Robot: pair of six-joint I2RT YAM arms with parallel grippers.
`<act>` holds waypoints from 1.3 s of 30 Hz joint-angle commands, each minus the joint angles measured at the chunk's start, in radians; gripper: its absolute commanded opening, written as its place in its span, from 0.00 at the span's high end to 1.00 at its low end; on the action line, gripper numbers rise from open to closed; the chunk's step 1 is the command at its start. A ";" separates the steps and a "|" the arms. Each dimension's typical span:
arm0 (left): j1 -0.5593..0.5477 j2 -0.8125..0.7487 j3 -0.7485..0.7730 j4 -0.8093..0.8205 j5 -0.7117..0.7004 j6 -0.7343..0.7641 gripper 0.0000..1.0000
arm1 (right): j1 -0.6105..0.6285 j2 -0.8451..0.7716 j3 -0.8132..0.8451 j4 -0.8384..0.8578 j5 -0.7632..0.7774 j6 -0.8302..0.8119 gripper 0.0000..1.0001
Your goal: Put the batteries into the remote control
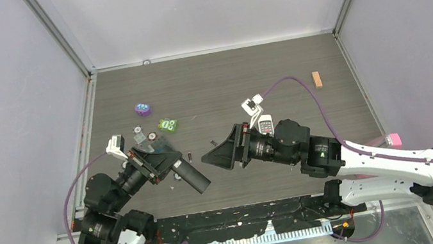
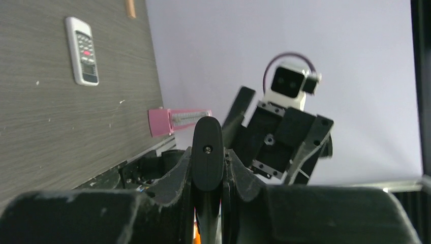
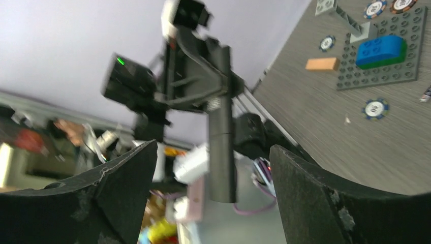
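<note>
The left gripper [image 2: 207, 165] has its jaws clenched on a long black bar-shaped remote control [image 1: 193, 178]. It holds the remote clear of the dark wood-grain table [image 1: 271, 68], with the free end sticking out past the jaws. The right gripper [image 1: 214, 156] faces this black remote from just beside it, jaws released and spread wide, gripping nothing. From the right wrist the black remote shows through the gap between the 2 jaws, touching neither.

Of the tiny dark cylindrical batteries [image 1: 190, 158], 2 can be picked out on the table. 1 lies just beside the black remote's held end, and another [image 1: 213, 140] lies near it on the right gripper's side. Both are too small to show detail.

A small white remote control with grey buttons [image 2: 82, 51] lies flat on the table, well apart from the black remote, beyond the right gripper. A grey studded plate [image 3: 391, 71] carrying a blue brick [image 3: 380, 48] lies on the table behind the black remote.
</note>
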 commanded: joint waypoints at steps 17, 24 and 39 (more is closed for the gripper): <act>-0.003 0.151 0.192 0.129 0.416 0.327 1.00 | 0.024 0.238 0.148 0.084 -0.495 -0.238 0.42; -0.003 0.162 0.205 0.065 0.415 0.365 0.85 | 0.024 0.231 0.099 0.133 -0.459 -0.195 0.80; -0.003 0.179 0.322 -0.409 0.066 0.630 0.00 | -0.046 0.085 0.063 -0.223 -0.152 -0.227 0.95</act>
